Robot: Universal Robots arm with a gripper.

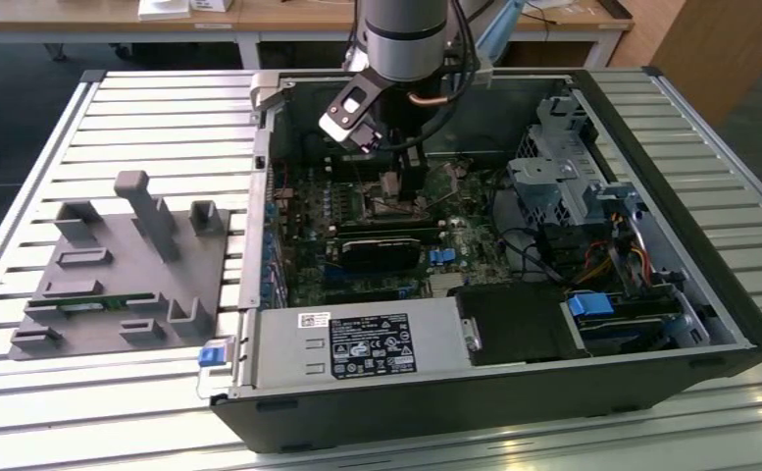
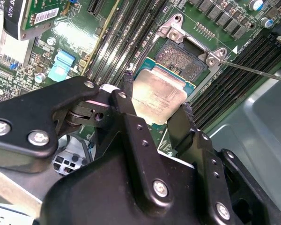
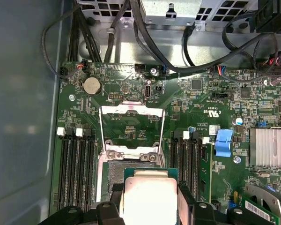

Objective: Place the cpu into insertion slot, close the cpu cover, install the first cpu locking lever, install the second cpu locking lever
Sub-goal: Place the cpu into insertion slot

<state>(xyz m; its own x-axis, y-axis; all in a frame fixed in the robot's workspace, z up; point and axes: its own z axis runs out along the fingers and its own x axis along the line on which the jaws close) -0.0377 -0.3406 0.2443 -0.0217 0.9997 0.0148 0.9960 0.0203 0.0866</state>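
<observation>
Workshop, slatted metal bench [image 1: 158, 108], open computer case [image 1: 485, 407]

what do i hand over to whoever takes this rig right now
Gripper: fingers shut on the cpu, which is tilted over the insertion slot inside the open computer case. I cannot tell whether the cpu touches the slot.
Cpu cover: swung open, clear of the slot.
Done: cpu picked up and at the slot.
Left: cpu not yet seated and cover not closed. One thin locking lever sticks out free, unlatched.
</observation>
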